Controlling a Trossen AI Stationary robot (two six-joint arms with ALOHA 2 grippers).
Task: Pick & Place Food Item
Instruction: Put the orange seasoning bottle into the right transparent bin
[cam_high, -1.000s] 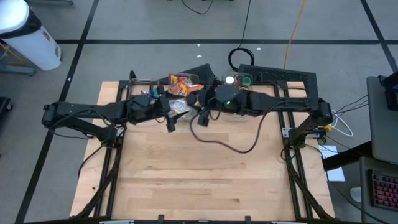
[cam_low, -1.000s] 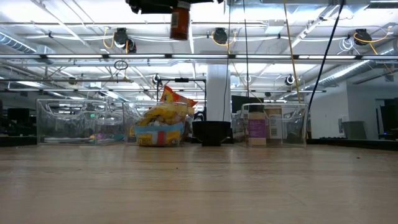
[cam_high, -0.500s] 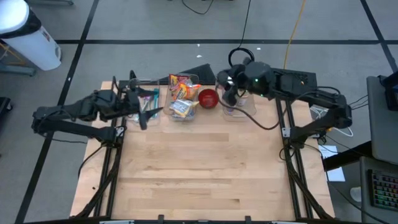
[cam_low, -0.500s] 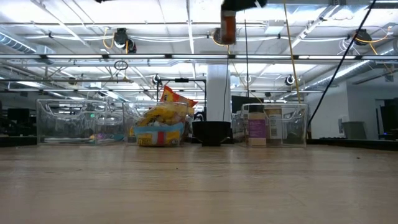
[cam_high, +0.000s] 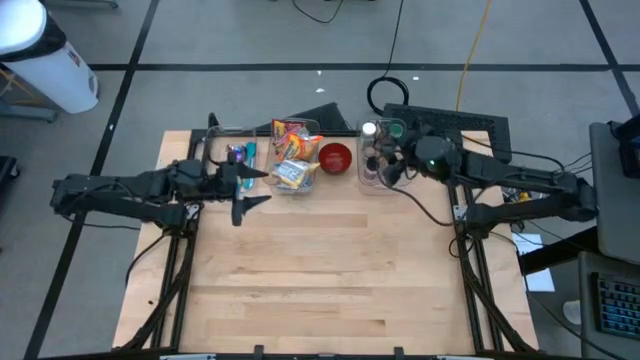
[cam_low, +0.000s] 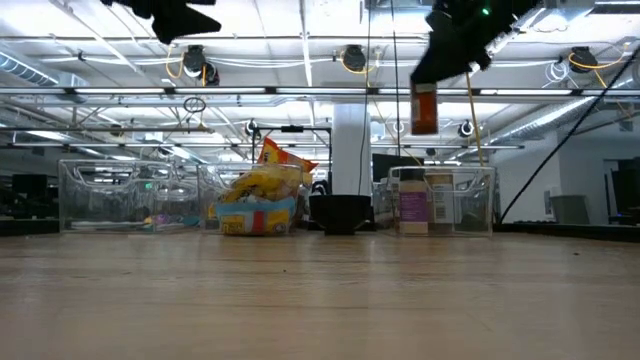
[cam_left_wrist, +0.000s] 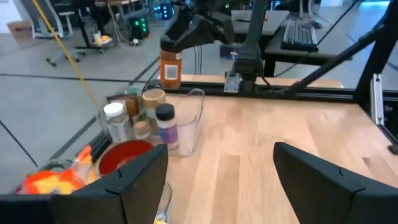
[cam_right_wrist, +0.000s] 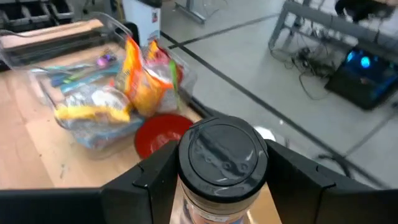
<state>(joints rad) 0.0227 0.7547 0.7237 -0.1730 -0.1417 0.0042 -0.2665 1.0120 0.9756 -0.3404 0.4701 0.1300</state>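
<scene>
The left hand (cam_high: 243, 196) has pulled back over the tabletop (cam_high: 320, 280) beside the snack bin (cam_high: 291, 168), fingers spread wide and empty. The right hand (cam_low: 440, 62) now grips the spice jar (cam_low: 424, 108), carried across from mid-table to hang above the jar bin (cam_low: 440, 202). Handover looks done; lowering it in remains.

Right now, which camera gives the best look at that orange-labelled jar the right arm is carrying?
The left wrist view: the jar hangs in full side view from the right tool above the clear bin. The low view shows it smaller; the right wrist view shows mostly its black lid; the high view hides it.
</scene>
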